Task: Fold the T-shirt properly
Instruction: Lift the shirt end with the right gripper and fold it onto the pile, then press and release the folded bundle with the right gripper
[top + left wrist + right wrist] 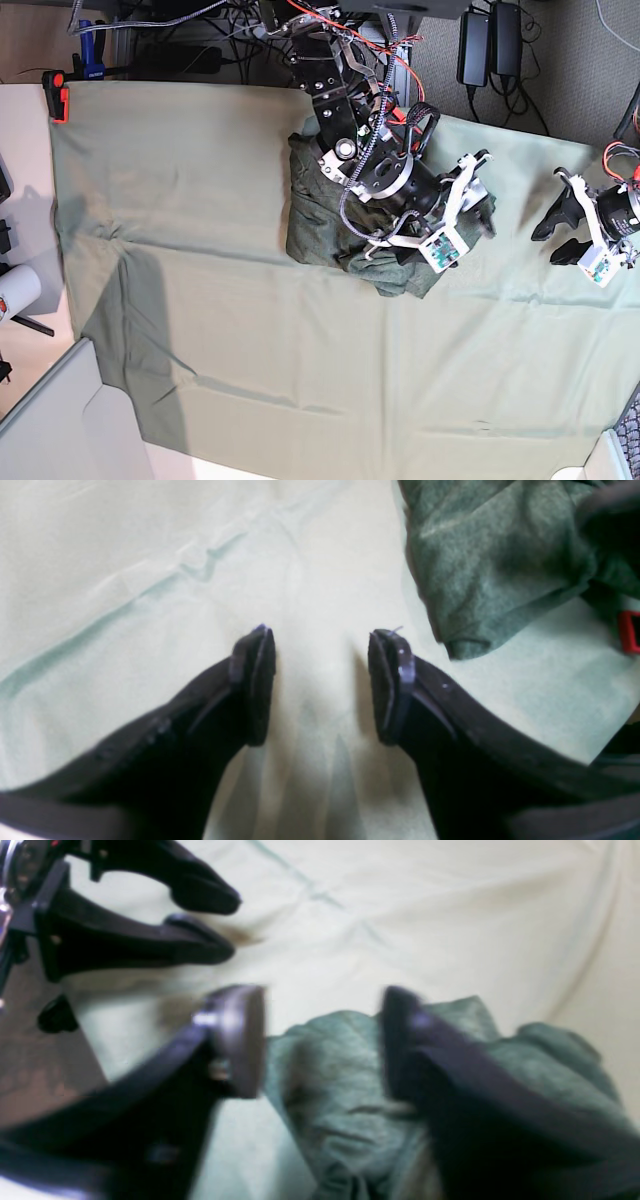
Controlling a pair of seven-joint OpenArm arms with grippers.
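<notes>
Dark crumpled T-shirt (320,225) under right end effector (322,1040)

A robotics lab or workshop bench, seen from above. A pale green tablecloth (250,330) is spread over a work table and held at one corner by a red clamp (59,92). Behind the table, a tangle of red and black cables (340,25) runs across a grey carpeted floor, with two black power adapters (488,40) lying beside them. Two robot arms with exposed wiring and mounted cameras reach over the cloth.
</notes>
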